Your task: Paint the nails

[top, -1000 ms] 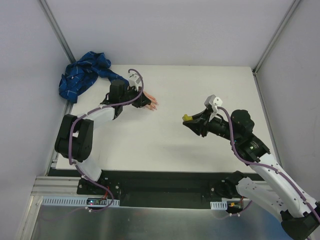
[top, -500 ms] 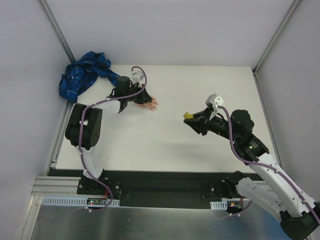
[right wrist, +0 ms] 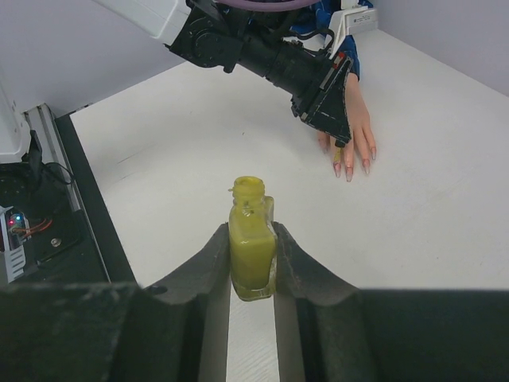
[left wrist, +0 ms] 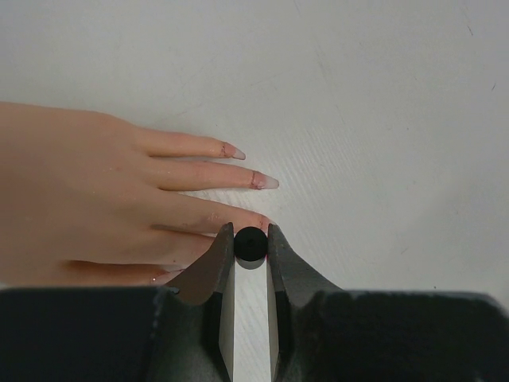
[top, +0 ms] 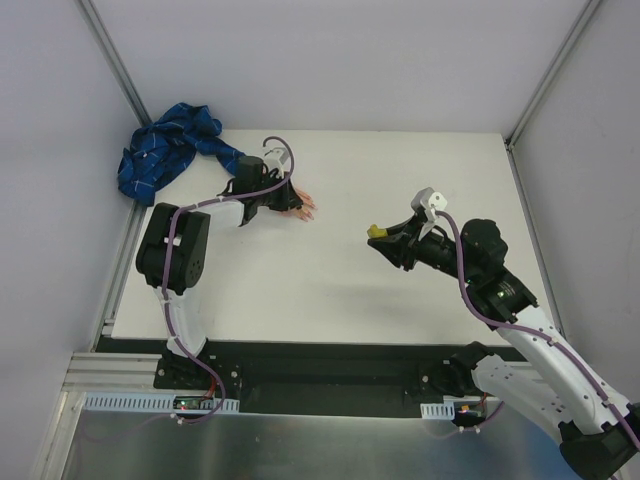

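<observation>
1. The left arm is pulling its elbow in closer than a sec ago. The left gripper is sliding a little way down the mannequin hand, twd the fingertips.
2. The right arm is staying almost where it was. The right gripper is holding the yellow bottle up, well apart from the hand.
3. I think this means the left arm is lining up for a stroke on a nail. The bottle is just waiting for the next dip.
4. The left gripper's jaws are pinching a small black round cap. It's prob the brush top seen end-on. The brush tip is hiding under it, so I can't tell if it's touching.
5. The right gripper's jaws are squeezing the bottle on both flat sides. Its neck is looking open, w/ no lid on.
6. The nails are lying at the ends of the long thin fingers, flat on the white table. The cap is sitting right over one fingertip, next to the two bare ones.
7. The hand is looking smooth, hard & skin-coloured, like plastic. The nails are looking long, pointy & a bit shiny, w/ pinkish-red marks near the base.
8. The blue plaid sleeve is lying soft & crumpled at the far left corner. The table is looking flat & matt, w/ faint scratches.
</observation>
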You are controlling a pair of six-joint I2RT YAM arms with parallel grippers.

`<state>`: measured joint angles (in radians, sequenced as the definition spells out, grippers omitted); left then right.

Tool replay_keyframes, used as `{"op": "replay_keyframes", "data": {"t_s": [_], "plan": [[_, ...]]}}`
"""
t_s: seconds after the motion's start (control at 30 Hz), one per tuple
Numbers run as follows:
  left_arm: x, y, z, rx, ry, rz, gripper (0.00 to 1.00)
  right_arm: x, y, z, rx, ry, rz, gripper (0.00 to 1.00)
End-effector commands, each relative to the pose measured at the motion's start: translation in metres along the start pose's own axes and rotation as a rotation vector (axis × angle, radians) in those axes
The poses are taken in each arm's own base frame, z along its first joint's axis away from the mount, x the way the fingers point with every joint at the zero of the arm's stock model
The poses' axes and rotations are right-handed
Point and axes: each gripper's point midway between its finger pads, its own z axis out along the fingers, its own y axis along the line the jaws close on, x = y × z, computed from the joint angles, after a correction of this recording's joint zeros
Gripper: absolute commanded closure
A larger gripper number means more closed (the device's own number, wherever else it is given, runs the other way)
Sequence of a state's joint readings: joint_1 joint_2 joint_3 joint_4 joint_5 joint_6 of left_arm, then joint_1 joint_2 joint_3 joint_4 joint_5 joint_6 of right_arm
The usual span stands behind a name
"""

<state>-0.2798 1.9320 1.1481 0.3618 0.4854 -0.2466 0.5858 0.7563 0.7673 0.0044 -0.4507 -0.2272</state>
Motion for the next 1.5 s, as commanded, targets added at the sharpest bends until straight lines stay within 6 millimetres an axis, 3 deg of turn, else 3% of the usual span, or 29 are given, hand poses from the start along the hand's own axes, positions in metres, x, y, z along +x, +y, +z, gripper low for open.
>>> {"op": "replay_keyframes", "data": {"t_s": [0.0, 0.17, 1.47], "plan": [[-0.014, -0.009, 0.005, 0.018, -0.040, 0.012, 1.00, -0.013, -0.001, 0.001, -0.002, -0.055, -0.016, 1.00], [-0.009, -0.015, 0.006, 0.056, -0.045, 0.015, 1.00, -0.012, -0.001, 0.002, -0.005, -0.054, -0.012, 1.00], [0.001, -0.004, 0.015, 0.014, 0.007, -0.022, 1.00, -0.016, 0.005, -0.001, -0.031, -0.068, -0.012, 1.00]]}}
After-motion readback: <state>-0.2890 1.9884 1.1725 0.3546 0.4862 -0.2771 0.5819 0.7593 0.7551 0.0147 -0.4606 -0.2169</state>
